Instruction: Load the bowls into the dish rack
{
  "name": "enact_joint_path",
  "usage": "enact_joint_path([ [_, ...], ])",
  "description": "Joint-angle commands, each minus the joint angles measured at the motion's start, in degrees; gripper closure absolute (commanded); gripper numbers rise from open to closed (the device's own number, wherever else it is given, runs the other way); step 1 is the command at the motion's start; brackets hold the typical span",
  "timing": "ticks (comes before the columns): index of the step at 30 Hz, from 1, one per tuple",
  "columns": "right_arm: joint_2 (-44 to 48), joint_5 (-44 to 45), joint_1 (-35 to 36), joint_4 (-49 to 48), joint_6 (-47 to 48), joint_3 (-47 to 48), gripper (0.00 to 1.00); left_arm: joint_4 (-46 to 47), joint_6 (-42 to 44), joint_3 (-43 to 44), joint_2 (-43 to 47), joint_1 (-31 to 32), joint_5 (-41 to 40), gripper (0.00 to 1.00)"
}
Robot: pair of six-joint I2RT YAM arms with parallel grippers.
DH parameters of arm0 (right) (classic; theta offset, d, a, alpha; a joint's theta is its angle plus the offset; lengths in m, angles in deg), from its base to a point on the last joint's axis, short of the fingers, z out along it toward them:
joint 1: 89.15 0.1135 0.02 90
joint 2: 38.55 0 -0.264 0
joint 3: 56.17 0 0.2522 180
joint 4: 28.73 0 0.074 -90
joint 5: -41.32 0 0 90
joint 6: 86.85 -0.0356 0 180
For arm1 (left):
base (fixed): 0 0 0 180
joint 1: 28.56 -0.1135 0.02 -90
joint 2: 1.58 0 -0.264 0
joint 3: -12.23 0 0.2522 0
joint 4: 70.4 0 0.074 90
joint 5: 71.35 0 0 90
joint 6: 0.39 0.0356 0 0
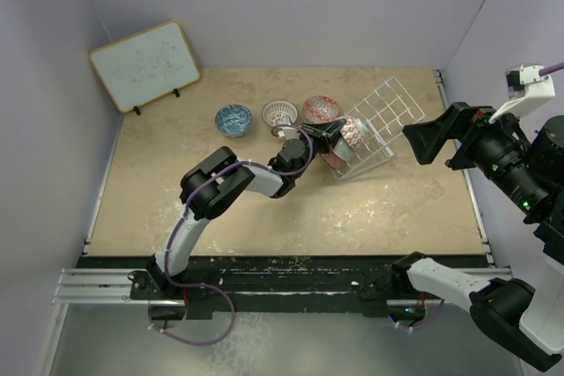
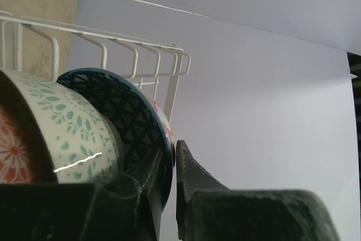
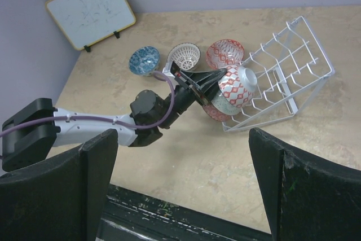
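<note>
Left gripper (image 2: 171,150) is open just a crack, with the rim of a blue bowl (image 2: 132,114) sitting between the jaws. I honestly can't tell if it's pinching the rim or just loose around it. That bowl stands on edge in the dish rack (image 2: 115,40), nested right against a pale green-white bowl (image 2: 73,128). From my right wrist cam a red-patterned bowl (image 3: 237,86) is bunched with them at the rack's left end, and the rack itself sits tilted on the table (image 1: 264,209). Just left of it, upright on the table, are a red bowl (image 1: 320,109), a white-lattice bowl (image 1: 279,114) and a second blue bowl (image 1: 233,118). Right gripper (image 3: 183,134) is spread wide with nothing in it. A whiteboard (image 1: 144,65) leans in the far-left corner.
</note>
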Motion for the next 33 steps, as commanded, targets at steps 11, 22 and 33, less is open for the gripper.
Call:
enact_joint_path([
  [11, 0.8, -0.9, -0.1, -2.6, 0.9, -1.7, 0.00, -5.2, -0.8, -4.1, 9.1, -1.0, 4.0, 0.20],
  [22, 2.0, -0.8, -0.1, -2.8, 0.7, -2.6, 0.00, -9.1, 1.9, -6.9, 13.0, -1.7, 6.4, 0.01],
  [33, 3.0, -1.1, -0.1, -3.9, 0.4, -4.1, 0.00, -16.8, 5.9, -11.4, 19.2, -2.9, 9.0, 0.01],
])
